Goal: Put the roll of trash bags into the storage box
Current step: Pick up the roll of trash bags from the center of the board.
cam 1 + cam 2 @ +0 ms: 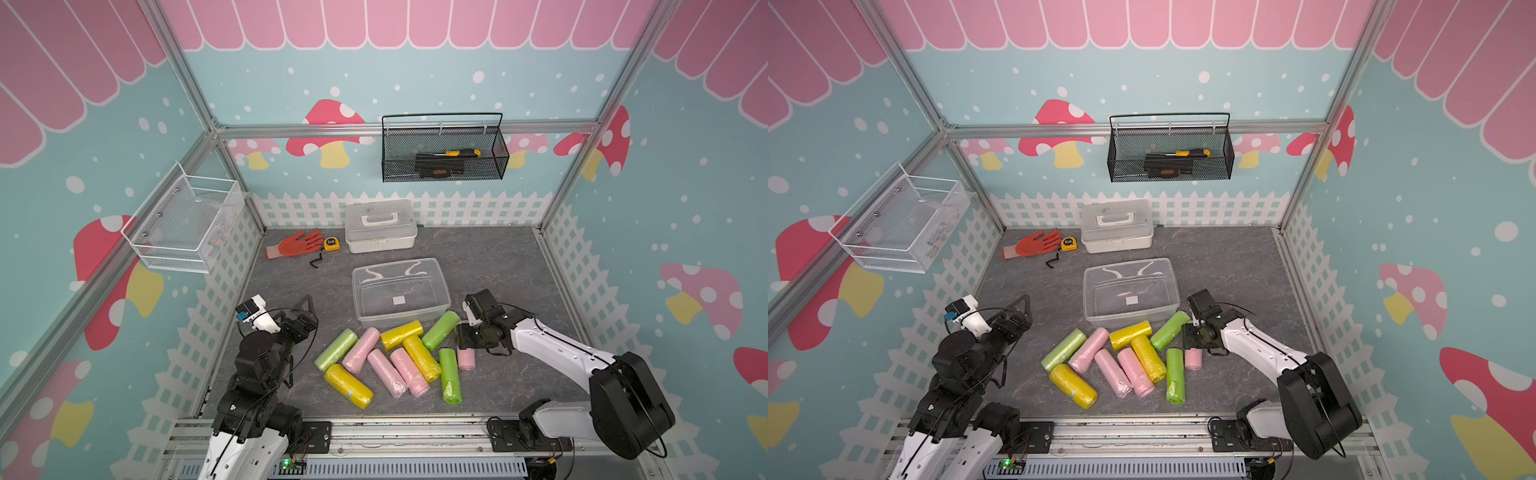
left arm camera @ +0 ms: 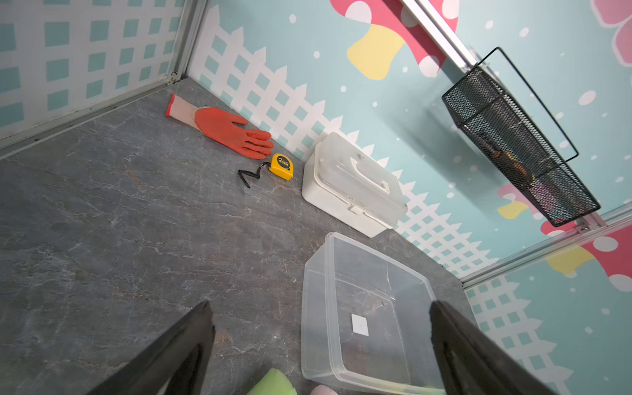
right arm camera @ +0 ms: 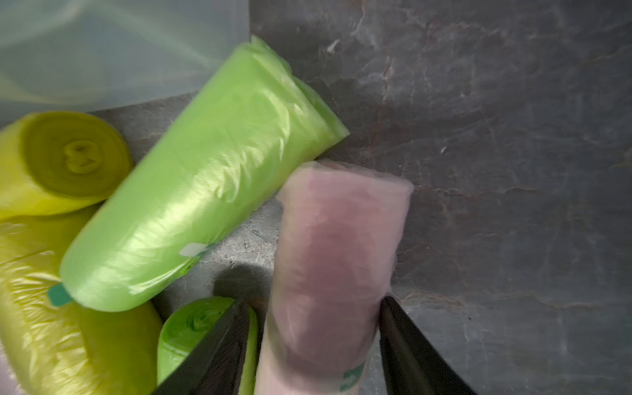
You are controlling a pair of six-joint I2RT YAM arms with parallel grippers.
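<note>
The storage box point(image 1: 355, 286) point(image 1: 1086, 286), clear with a white sticker, stands mid-floor and holds nothing. Several pink, green and yellow rolls of trash bags lie in a heap in front of it. My right gripper point(image 1: 464, 347) point(image 3: 313, 301) is down at the heap's right end and straddles a pink roll point(image 1: 466, 360) point(image 3: 335, 246). One finger point(image 3: 403, 342) touches the roll, and a thin gap shows at the other, so it stands open. A green roll point(image 1: 440, 330) point(image 3: 205, 178) lies beside it against the box's corner. My left gripper point(image 1: 301, 311) point(image 2: 321, 304) hovers wide open left of the box point(image 2: 313, 273), holding nothing.
A white case with a handle point(image 1: 380, 226) sits against the back wall, with an orange glove point(image 1: 299, 245) and a yellow tape measure point(image 1: 331, 244) to its left. A black wire basket point(image 1: 444, 149) hangs on the back wall. A white mesh basket point(image 1: 183, 224) hangs on the left wall.
</note>
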